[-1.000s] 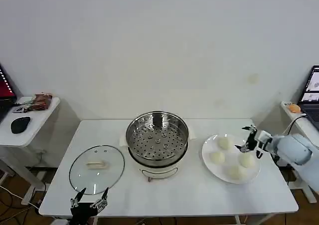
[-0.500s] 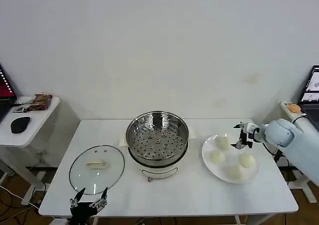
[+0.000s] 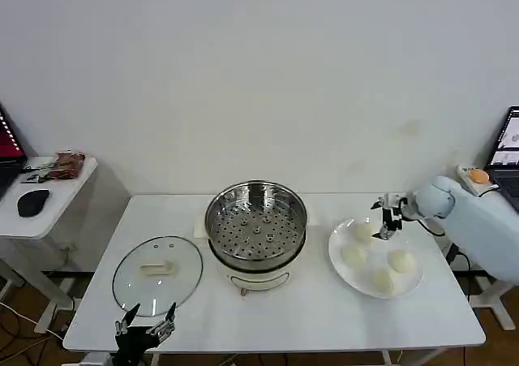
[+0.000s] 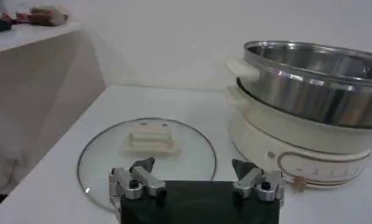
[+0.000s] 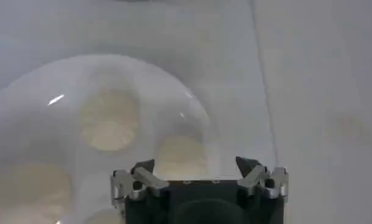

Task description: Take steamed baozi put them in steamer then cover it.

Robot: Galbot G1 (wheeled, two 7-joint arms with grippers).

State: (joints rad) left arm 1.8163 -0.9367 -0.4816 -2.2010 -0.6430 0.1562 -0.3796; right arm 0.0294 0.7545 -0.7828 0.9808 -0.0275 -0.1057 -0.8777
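Several cream-white baozi lie on a white plate point(image 3: 335, 244) to the right of the steamer: one at the far side point(image 3: 361, 231), one toward the steamer point(image 3: 353, 256), one on the right point(image 3: 401, 261). The steel steamer point(image 3: 256, 224) stands mid-table with its perforated tray bare. My right gripper point(image 3: 388, 217) hovers open just above the far baozi point(image 5: 181, 155), nothing between its fingers. The glass cover point(image 3: 157, 270) lies flat at the left. My left gripper point(image 3: 146, 327) is parked open at the table's front edge, just short of the cover point(image 4: 146, 155).
A side table point(image 3: 49, 189) with a black mouse and packets stands at the far left. Another table with a laptop point(image 3: 507, 151) and an orange thing is at the right edge. The steamer's white base point(image 4: 295, 146) sits close beside the cover.
My right arm has swung left and toward the back, from the plate's right rim to above the far baozi. The left arm, cover and steamer have not moved.
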